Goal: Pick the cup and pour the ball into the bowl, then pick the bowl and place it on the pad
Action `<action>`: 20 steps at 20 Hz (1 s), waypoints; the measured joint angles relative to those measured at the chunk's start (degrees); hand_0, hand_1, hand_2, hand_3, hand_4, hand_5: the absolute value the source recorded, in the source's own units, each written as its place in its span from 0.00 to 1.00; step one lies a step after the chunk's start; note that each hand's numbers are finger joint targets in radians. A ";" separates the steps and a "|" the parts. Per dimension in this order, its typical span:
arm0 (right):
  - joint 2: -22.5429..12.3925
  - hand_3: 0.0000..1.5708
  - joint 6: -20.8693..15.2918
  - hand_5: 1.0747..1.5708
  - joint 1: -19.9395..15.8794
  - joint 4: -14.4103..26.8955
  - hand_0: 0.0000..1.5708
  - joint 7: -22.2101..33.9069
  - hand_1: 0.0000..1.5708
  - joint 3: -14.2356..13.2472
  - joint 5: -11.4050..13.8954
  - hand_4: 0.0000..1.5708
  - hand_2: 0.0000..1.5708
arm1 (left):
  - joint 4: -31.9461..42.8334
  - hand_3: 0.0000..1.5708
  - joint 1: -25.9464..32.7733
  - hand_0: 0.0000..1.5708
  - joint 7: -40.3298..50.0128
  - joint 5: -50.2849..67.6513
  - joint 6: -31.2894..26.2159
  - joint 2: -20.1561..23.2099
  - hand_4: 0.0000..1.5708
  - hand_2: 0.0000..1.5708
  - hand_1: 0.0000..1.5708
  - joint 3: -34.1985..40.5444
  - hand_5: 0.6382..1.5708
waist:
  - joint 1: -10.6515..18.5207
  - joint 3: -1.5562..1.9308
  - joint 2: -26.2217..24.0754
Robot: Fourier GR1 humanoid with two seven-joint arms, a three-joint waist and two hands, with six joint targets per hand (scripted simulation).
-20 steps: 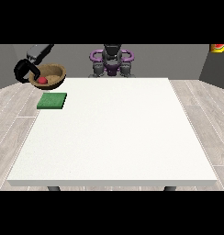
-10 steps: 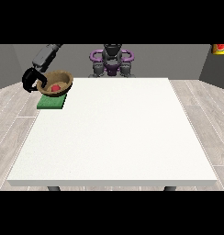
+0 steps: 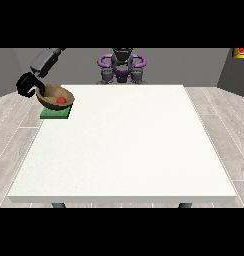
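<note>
The hand at the view's left (image 3: 28, 86) clamps the bowl (image 3: 56, 96) (ball (image 3: 61, 100) inside) above the pad (image 3: 56, 113) at the table's (image 3: 129, 150) far-left corner; an off-centre release could tip it off.

The hand at the view's left (image 3: 28, 85) is hanging beyond the table's (image 3: 124, 150) far left corner, outside its left edge. Just to the hand's right, toward the view's centre, the bowl (image 3: 55, 95) is touching the hand at its rim. The ball (image 3: 61, 101) is lying in the bowl, right of the hand and a little nearer the camera. The pad (image 3: 55, 113) is lying on the table directly under the bowl, below and to the right of the hand; whether the bowl is resting on it cannot be told. The robot's body (image 3: 122, 67) is standing behind the table's far edge, well to the right of the hand.
</note>
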 measured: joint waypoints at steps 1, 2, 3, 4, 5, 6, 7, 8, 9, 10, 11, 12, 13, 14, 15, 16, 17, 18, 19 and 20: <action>-0.67 0.52 0.10 0.96 0.07 0.26 0.96 -0.62 0.96 -0.40 -0.12 0.00 0.90 | -0.13 0.00 0.29 0.00 -0.19 0.05 0.02 -0.12 0.76 0.00 0.00 -0.04 0.99 | -0.08 0.01 0.19; -0.68 0.51 -0.27 0.95 0.02 0.56 0.95 -1.39 0.95 -0.59 -0.12 0.00 0.89 | -0.44 0.00 0.27 0.00 -0.28 -0.03 0.43 -0.20 0.76 0.00 0.00 -0.20 0.99 | -0.15 0.00 0.46; -0.84 0.51 -0.45 0.94 -0.21 0.92 0.93 -1.81 0.93 -1.11 -0.49 0.00 0.88 | -0.30 0.00 0.19 0.00 -0.58 0.28 0.17 0.20 0.76 0.00 0.00 0.07 0.99 | -0.03 0.00 0.89; -0.43 0.51 -1.07 0.93 -0.41 0.97 0.92 -2.47 0.92 -1.32 -0.64 0.00 0.89 | 0.07 0.00 0.15 0.00 -0.79 0.36 0.20 0.53 0.76 0.00 0.00 0.26 0.99 | -0.01 0.00 1.17; -0.10 0.53 -1.73 0.92 -0.88 1.19 0.93 -2.51 0.93 -1.45 -0.75 0.00 0.90 | 0.20 0.00 0.00 0.00 -0.81 0.56 -0.03 0.83 0.75 0.00 0.00 0.27 0.99 | 0.30 0.00 1.38; -0.13 0.48 -2.13 0.92 -1.46 1.45 0.93 -2.71 0.93 -1.73 -0.95 0.00 0.89 | 0.38 0.00 -0.12 0.00 -0.80 0.90 -0.36 1.08 0.76 0.00 0.00 0.33 0.99 | 0.63 0.01 1.93; -0.10 0.48 -2.21 0.94 -1.98 1.69 0.92 -3.24 0.92 -2.11 -1.31 0.00 0.88 | 0.36 0.00 -0.22 0.00 -1.30 0.95 -0.32 1.30 0.76 0.00 0.00 0.47 0.99 | 0.79 0.01 2.74; 1.08 0.43 -2.74 0.93 -2.17 1.24 0.92 -3.42 0.92 -1.91 -1.44 0.00 0.88 | 1.53 0.00 -0.33 0.00 -1.75 0.79 -0.57 2.04 0.76 0.00 0.00 0.71 0.99 | 0.46 -0.04 2.70; 1.41 0.43 -3.43 0.93 -2.30 1.39 0.91 -4.10 0.91 -2.21 -1.60 0.00 0.88 | 1.45 0.00 -0.11 0.00 -2.22 0.81 -0.75 1.95 0.76 0.00 0.00 0.65 0.99 | 0.75 -0.09 2.91; 1.65 0.46 -3.82 0.93 -2.59 1.67 0.88 -4.95 0.88 -2.37 -1.66 0.00 0.85 | 0.90 0.00 -0.32 0.00 -1.92 0.89 -0.21 1.82 0.76 0.00 0.00 0.48 0.99 | 0.74 -0.16 3.04; 1.11 0.58 -4.23 0.92 -3.15 1.48 0.80 -4.85 0.80 -2.31 -1.49 0.07 0.86 | 1.53 0.00 -0.45 0.00 -2.68 1.07 -0.86 2.34 0.76 0.00 0.00 0.76 0.99 | 0.99 -0.16 3.59; 1.20 0.64 -4.65 0.92 -3.12 1.62 0.73 -5.51 0.73 -2.08 -1.15 0.12 0.84 | 1.43 0.00 -0.44 0.00 -2.58 1.05 -0.47 2.34 0.76 0.00 0.00 0.68 1.00 | 0.89 -0.14 3.57; 0.71 0.66 -4.84 0.88 -3.46 2.04 0.59 -5.80 0.59 -2.09 -0.95 0.10 0.70 | 1.04 0.00 -0.63 0.00 -2.24 1.37 -0.57 2.54 0.76 0.00 0.00 0.62 1.00 | 1.19 -0.09 3.85; 0.74 0.64 -4.98 0.80 -3.76 2.36 0.41 -5.90 0.41 -1.75 -0.62 0.00 0.44 | 0.83 0.00 -0.78 0.00 -1.70 1.56 -0.55 2.75 0.76 0.00 0.00 0.44 1.00 | 1.38 -0.09 3.86; 0.54 0.50 -4.49 0.76 -3.99 2.54 0.12 -5.77 0.12 -1.34 -0.33 0.00 0.26 | 0.67 0.00 -0.68 0.00 -2.28 1.49 -0.58 2.62 0.76 0.00 0.00 0.37 1.00 | 1.63 -0.07 4.25; 0.49 0.00 -4.12 0.74 -4.13 2.49 0.00 -5.25 0.00 -0.64 0.15 0.00 0.13 | 1.02 0.00 -0.51 0.00 -2.80 1.21 -0.62 2.81 0.76 0.00 0.00 0.36 1.00 | 1.73 -0.08 4.16; 0.64 0.00 -4.13 0.73 -4.55 2.45 0.00 -4.91 0.00 0.15 0.79 0.00 0.00 | 0.89 0.00 -0.68 0.00 -3.30 1.00 -0.33 2.56 0.77 0.00 0.00 0.17 1.00 | 1.97 -0.10 4.46; 0.78 0.00 -3.58 0.68 -4.38 2.53 0.00 -4.47 0.00 1.00 1.39 0.00 0.00 | 1.09 0.00 -0.47 0.00 -3.22 0.85 -0.30 2.59 0.77 0.00 0.00 -0.01 1.00 | 1.90 -0.10 3.94; 1.03 0.00 -3.11 0.67 -4.20 2.48 0.00 -4.45 0.00 1.65 1.82 0.00 0.00 | 1.42 0.00 -0.35 0.00 -3.33 0.92 -0.49 2.73 0.77 0.00 0.00 0.01 1.00 | 1.83 -0.12 3.58; 0.95 0.00 -2.94 0.66 -4.37 2.66 0.00 -3.74 0.00 2.21 2.28 0.00 0.00 | 1.34 0.00 -0.25 0.00 -3.12 0.98 -0.51 2.56 0.76 0.00 0.00 -0.24 1.00 | 1.95 -0.12 2.99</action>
